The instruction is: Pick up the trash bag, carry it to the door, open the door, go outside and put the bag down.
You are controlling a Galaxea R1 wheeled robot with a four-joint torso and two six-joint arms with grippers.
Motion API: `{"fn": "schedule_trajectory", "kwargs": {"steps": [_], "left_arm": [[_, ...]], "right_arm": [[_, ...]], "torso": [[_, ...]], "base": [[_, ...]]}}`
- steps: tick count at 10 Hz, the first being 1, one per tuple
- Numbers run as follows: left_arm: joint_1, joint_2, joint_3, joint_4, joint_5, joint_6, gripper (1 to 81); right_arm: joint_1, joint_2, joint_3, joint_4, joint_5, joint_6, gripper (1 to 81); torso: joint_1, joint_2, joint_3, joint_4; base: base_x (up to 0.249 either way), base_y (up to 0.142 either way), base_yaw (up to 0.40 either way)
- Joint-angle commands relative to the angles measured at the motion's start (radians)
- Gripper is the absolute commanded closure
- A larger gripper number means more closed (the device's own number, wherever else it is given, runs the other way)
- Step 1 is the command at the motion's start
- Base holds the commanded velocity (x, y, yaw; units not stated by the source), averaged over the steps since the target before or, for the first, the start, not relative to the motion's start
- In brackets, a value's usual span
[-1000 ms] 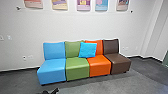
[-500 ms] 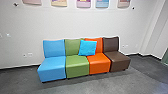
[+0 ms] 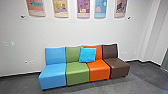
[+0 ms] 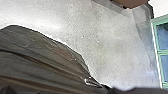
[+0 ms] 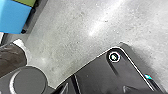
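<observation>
Jaws, left and right alike: apart, together or clamped on something, I cannot tell. Trash bag [image 4: 47,58], one, shows in the left wrist view as thin, dark, glossy plastic, rounded and swollen along one side, its long creases drawing together into a narrow end; whether it touches the floor [image 4: 120,47] I cannot tell. That floor is pale, hard and speckled with a soft sheen. One green frame [image 4: 163,52] with flat glass panes stands beyond. Farther off, four armless, boxy seats of smooth upholstery line up left to right: blue [image 3: 53,77], green [image 3: 77,75], orange [image 3: 99,71], brown [image 3: 116,68]. One square turquoise cushion [image 3: 87,55] leans across the green and orange backs. Five round-cornered posters [image 3: 83,7] hang on the plain far wall [image 3: 75,31]
</observation>
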Motion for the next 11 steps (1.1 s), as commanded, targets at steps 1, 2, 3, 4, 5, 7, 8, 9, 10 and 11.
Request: {"fn": "schedule_trajectory", "kwargs": {"steps": [1, 2, 3, 4, 5, 7, 8, 9, 10, 11], "left_arm": [[-0.085, -0.041, 0.027, -0.016, 0.056, 0.017, 81.1], [-0.071, -0.04, 0.026, -0.017, 0.056, 0.032, 81.1], [-0.054, -0.038, 0.023, -0.016, 0.056, 0.034, 81.1], [-0.033, -0.037, 0.02, -0.016, 0.053, 0.046, 81.1], [-0.005, -0.032, 0.014, -0.016, 0.053, 0.066, 81.1], [0.036, -0.029, 0.003, -0.017, 0.05, 0.083, 81.1], [0.056, -0.023, 0.001, -0.017, 0.05, 0.083, 81.1], [0.078, -0.009, -0.002, -0.016, 0.047, 0.102, 81.1], [0.099, 0.003, -0.011, -0.016, 0.047, 0.118, 81.1], [0.121, 0.025, -0.041, -0.016, 0.046, 0.133, 81.1]], "right_arm": [[0.044, -0.043, 0.01, -0.008, -0.056, -0.003, 1.0], [0.041, -0.043, 0.007, -0.008, -0.056, -0.003, 1.0], [0.041, -0.04, 0.002, -0.008, -0.056, -0.003, 1.0], [0.04, -0.027, -0.007, -0.008, -0.056, -0.005, 1.0], [0.039, -0.006, -0.027, -0.008, -0.056, -0.005, 1.0], [0.039, 0.041, -0.07, -0.025, -0.056, -0.005, 1.0], [0.041, 0.052, -0.081, -0.026, -0.056, -0.005, 1.0], [0.038, 0.059, -0.093, -0.029, -0.056, -0.005, 1.0], [0.036, 0.062, -0.098, -0.032, -0.056, -0.005, 1.0], [0.038, 0.069, -0.102, -0.037, -0.056, -0.005, 1.0]], "torso": [[-0.062, 0.096, 0.094, 0.0], [-0.085, 0.131, 0.129, 0.0], [-0.111, 0.169, 0.168, 0.0], [-0.134, 0.203, 0.105, 0.0], [-0.155, 0.236, 0.137, 0.0], [-0.191, 0.289, 0.157, 0.0], [-0.213, 0.323, 0.161, 0.0], [-0.235, 0.357, 0.162, 0.0], [-0.26, 0.395, 0.162, 0.0], [-0.283, 0.432, 0.162, 0.0]], "base": [[0.0, 0.0, 0.0], [0.0, 0.0, 0.0], [0.0, 0.0, 0.0], [0.0, 0.0, 0.0], [0.0, 0.0, 0.0], [0.0, 0.0, 0.0], [0.0, 0.0, 0.0], [0.0, 0.0, 0.0], [0.0, 0.0, 0.0], [0.0, 0.0, 0.0]]}}
